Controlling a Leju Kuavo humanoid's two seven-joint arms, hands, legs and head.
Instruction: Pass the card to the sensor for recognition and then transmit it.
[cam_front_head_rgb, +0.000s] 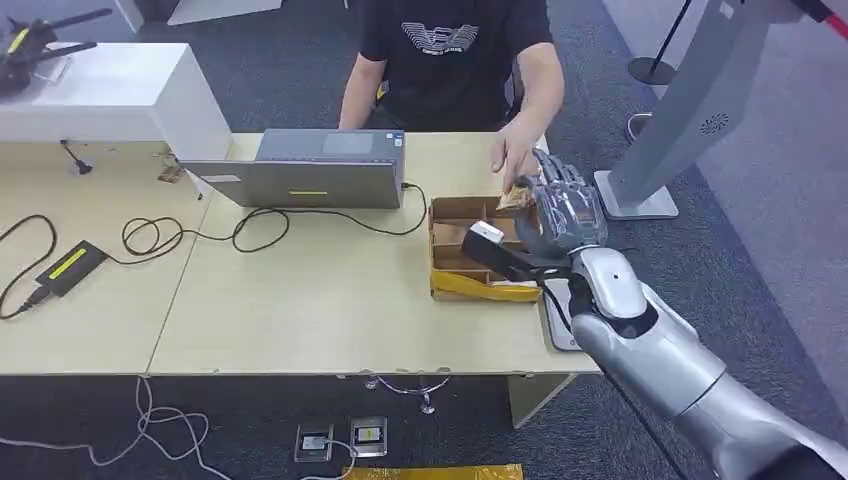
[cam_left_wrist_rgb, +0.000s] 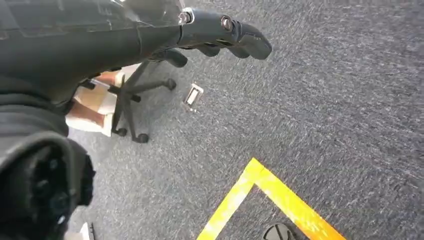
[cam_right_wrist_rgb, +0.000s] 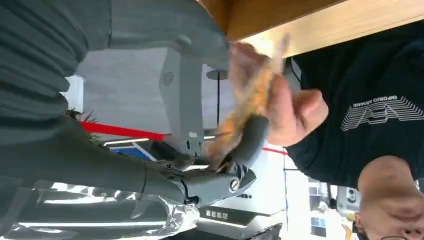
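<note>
Head view has the right hand (cam_front_head_rgb: 560, 205) raised over the surface (cam_front_head_rgb: 300, 300), its fingers pinching the card (cam_front_head_rgb: 515, 202), while a person's hand (cam_front_head_rgb: 512, 160) grips the card's far end

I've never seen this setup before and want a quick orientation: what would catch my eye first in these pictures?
Probably the handover at the table's far right: the robot's right hand and a person's hand meet on a blurred orange-brown card above an open cardboard box. Next, the grey laptop with its black cables trailing left across the wooden table. The left hand hangs over grey carpet beside a yellow floor line.
</note>
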